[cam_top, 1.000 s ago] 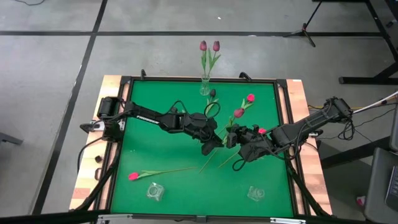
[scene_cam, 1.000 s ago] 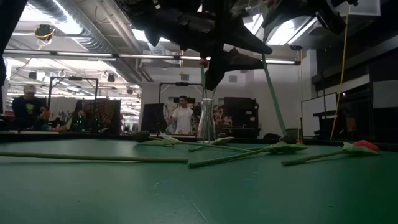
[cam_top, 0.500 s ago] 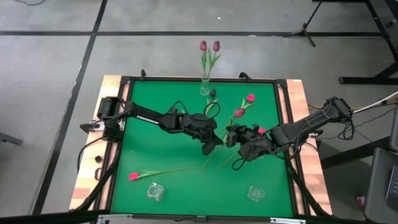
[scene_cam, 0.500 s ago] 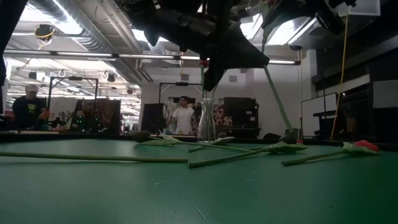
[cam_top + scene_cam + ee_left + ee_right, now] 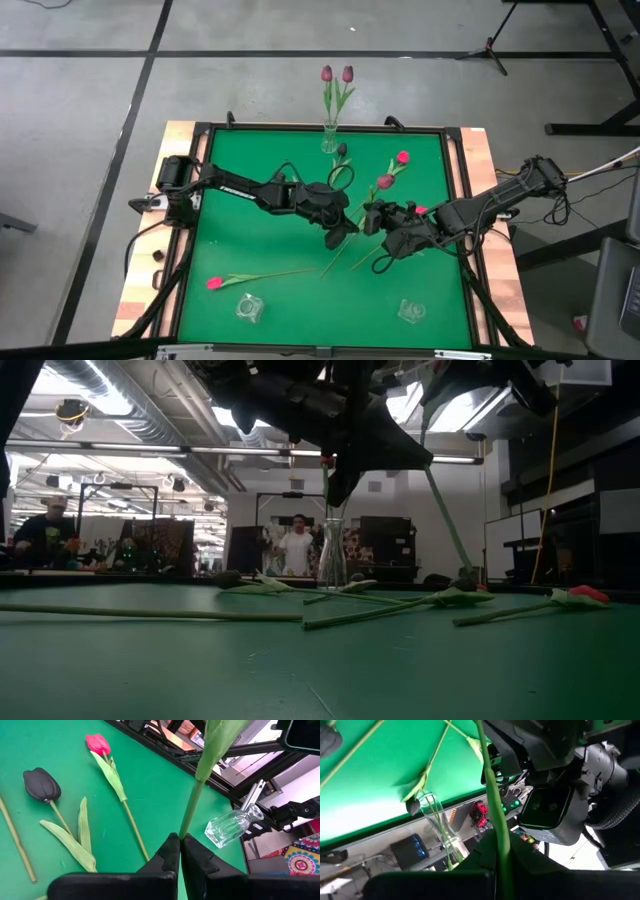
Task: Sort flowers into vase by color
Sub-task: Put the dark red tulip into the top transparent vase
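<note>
Two grippers meet above the middle of the green table (image 5: 250, 240) — the left gripper (image 5: 179, 851) is closed tight on a green stem (image 5: 192, 802), and the right gripper (image 5: 498, 847) pinches the same stem, raised off the table.

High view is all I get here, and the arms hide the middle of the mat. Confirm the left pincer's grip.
Observer: In the left wrist view, the left pincer is shut on a green stem, which rises from between its fingers.
Operator: Report the right pincer.
Observer: Its wrist view shows the right pincer shut on a green stem too, likely the same one.
Operator: Check the stem against the mat.
Observer: In the low view it slants down from the arms toward the mat; I cannot tell whether its end touches.
</note>
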Motion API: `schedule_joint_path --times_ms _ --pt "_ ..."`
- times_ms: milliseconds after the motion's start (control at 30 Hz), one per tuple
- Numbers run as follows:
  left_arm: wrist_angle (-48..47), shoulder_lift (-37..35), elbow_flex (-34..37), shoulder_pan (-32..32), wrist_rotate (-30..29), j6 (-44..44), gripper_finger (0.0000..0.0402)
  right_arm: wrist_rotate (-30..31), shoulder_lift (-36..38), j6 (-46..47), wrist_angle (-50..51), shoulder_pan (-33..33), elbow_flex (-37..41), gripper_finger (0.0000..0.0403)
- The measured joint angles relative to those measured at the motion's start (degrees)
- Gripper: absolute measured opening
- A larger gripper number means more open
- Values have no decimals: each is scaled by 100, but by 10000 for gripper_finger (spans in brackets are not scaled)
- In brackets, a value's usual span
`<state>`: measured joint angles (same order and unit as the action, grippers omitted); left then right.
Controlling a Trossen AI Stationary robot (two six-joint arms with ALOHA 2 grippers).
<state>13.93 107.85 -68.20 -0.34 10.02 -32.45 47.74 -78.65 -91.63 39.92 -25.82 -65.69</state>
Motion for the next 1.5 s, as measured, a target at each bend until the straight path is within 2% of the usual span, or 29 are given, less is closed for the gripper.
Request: schedule_joint_path --times_ms 133,467,700,933,1333,1500 --pt "-2 8 0 0 -2 -2 4 -89 0 160 -2 0 0 38" --pt "44 9 0 7 -79 -42 4 -279 -2 911 -7 -9 0 182" --pt "36 9 0 52 -219 -49 4 -253 -2 1477 -4 -9 0 243" --pt "26 9 0 170 -216 -201 4 -211 -2 1833 -2 -9 0 261" --pt "20 7 0 440 -220 -501 4 -71 -2 2508 71 -9 0 262" --pt "20 7 0 551 -442 -505 4 -21 -2 2694 105 -9 0 262"
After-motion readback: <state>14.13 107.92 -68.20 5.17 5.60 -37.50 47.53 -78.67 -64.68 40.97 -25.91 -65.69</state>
